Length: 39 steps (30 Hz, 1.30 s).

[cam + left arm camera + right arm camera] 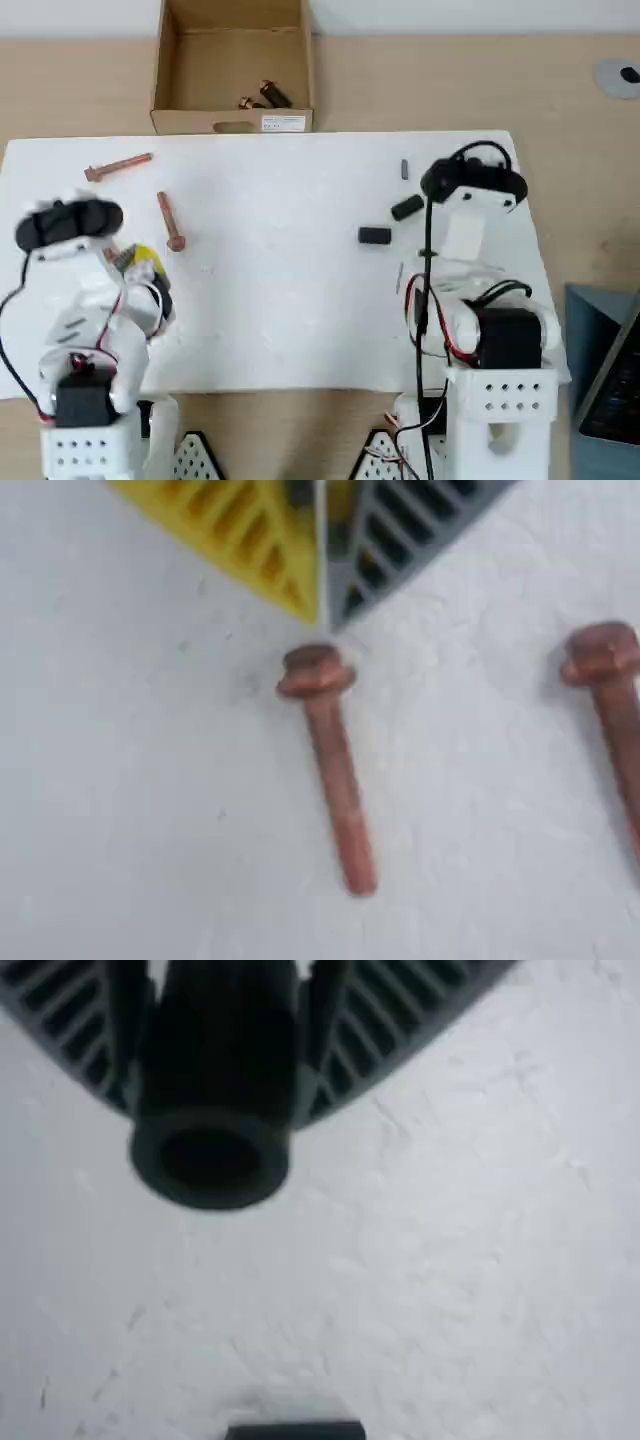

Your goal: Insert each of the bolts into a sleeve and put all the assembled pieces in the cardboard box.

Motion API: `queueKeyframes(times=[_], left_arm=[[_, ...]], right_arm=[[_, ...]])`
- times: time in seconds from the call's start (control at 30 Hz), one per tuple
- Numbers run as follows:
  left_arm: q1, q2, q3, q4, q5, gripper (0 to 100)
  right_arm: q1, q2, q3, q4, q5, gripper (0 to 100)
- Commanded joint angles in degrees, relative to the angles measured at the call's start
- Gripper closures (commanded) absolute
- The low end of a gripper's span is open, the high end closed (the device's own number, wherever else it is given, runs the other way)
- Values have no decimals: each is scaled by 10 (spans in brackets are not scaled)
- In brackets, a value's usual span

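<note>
White mat [280,300] over a wooden table [80,90]. Left claw [322,608]: yellow and grey fingers closed tip to tip, nothing held. One bolt [330,770] lies flat just past the tips, head nearest them; second bolt [612,710] lies beside it, apart. Right claw [215,1100]: gripping a black sleeve [210,1165], bore end projecting beyond the fingers. Another sleeve [295,1430] lies ahead of it. Cardboard box [165,70] sits well beyond both claws, with assembled pieces [262,97] inside.

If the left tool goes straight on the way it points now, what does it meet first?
Probably the bolt, at its head just ahead of the left tool; depth is unclear.
</note>
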<state>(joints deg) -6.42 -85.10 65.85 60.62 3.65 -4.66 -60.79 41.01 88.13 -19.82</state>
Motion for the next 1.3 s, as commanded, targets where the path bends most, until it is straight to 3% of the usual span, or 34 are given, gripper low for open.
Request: queueKeyframes(times=[0.0,0.2,0.6,0.9,1.07,1.27], left_arm=[[-21,128,-146,2,43,995],[-51,373,-316,4,120,995],[-92,750,-633,106,306,995],[-106,1016,-908,251,408,995],[-107,1145,-1078,304,428,992],[-107,1272,-1246,353,436,836]], right_arm=[[7,-26,7,-16,-7,989],[7,-51,22,-16,-8,989],[8,-138,112,-64,-8,989],[7,-196,165,-97,-8,989],[7,-217,167,-94,-8,989],[5,-221,175,-94,-8,989]])
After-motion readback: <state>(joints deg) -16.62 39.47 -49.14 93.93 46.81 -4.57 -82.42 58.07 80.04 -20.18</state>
